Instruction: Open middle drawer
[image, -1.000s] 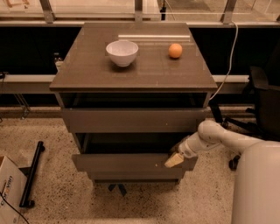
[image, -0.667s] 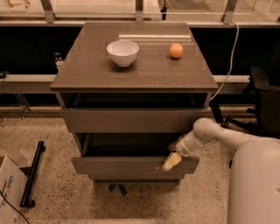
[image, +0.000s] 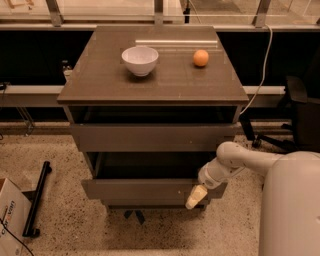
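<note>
The middle drawer (image: 145, 190) is a grey-brown flat front with a tiny pale speck right of centre. It stands pulled out from the cabinet, with a dark opening above and behind it. My gripper (image: 196, 198) is at the right end of this drawer front, its pale tip against the front near the lower edge. My white arm (image: 235, 161) reaches in from the right. The drawer front above (image: 150, 137) sits further back. The lowest drawer is hidden under the pulled-out one.
A white bowl (image: 140, 60) and an orange (image: 201, 58) sit on the cabinet top (image: 100, 80). A black bar (image: 37, 200) and a cardboard box (image: 10, 217) lie on the floor at left. An office chair (image: 300, 115) stands at right.
My gripper has moved out toward the camera. The middle drawer front has come a little further out toward the camera.
</note>
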